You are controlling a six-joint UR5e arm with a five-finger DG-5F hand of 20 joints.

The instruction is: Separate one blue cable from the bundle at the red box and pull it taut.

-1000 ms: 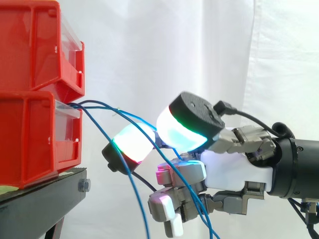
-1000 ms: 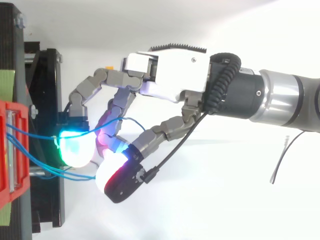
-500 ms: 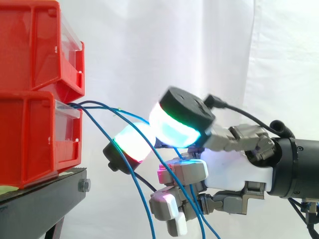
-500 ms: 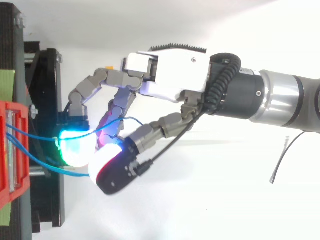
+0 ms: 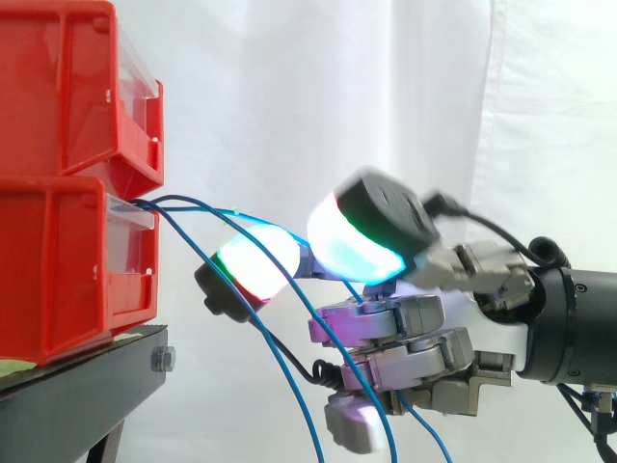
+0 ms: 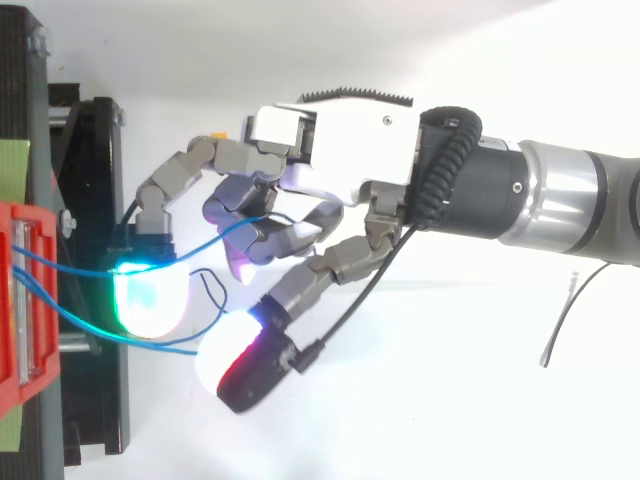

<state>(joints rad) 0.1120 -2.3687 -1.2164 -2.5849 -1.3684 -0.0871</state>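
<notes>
Hand is clenching round a cable just off the box front. Risk: its grip is looking shallow, so the cable may be slipping or snagging the others when pulled.

No legible text or numbers on the red bins.

Bins stacked on stand, L; cables run R into hand.

Bright even light, white curtain, black stand
</notes>
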